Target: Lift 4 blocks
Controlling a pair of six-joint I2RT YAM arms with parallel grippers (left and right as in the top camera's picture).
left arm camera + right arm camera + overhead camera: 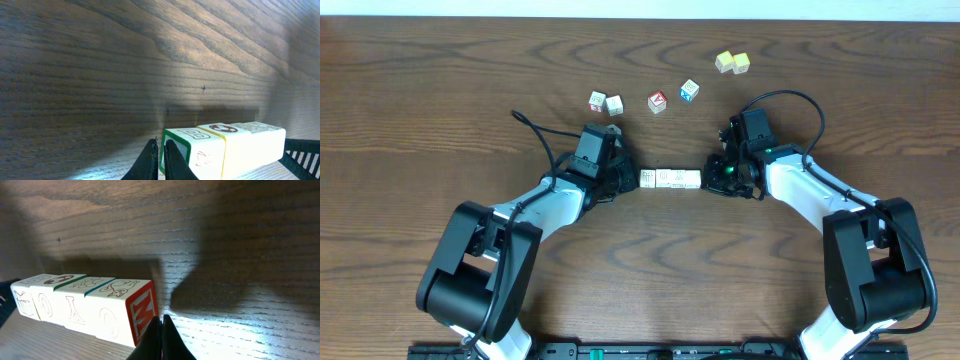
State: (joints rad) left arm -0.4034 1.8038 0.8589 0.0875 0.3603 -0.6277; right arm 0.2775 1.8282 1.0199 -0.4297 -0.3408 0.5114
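The four blocks (670, 179) sit in one tight row in the middle of the table (440, 90), running left to right. My left gripper (626, 178) is closed up tight with nothing inside it. Its tip pushes on the left end of the row. My right gripper (711, 178) is closed tight too and holds nothing. Its tip pushes on the right end, on the face with the red letter. So the row is only squeezed from both ends.

That is the risky part. Nothing holds the two middle blocks but the push. If one arm goes up faster than the other, I think the row bends and the middle ones drop out. If I push too softly, they slip down. If I push too hard, the row can pop sideways. The tips are thin and seem to touch low on the end faces, so an end block could tip. I cannot tell if the row is off the table yet. The other cubes (657, 101) lie on the far side, out of the way.
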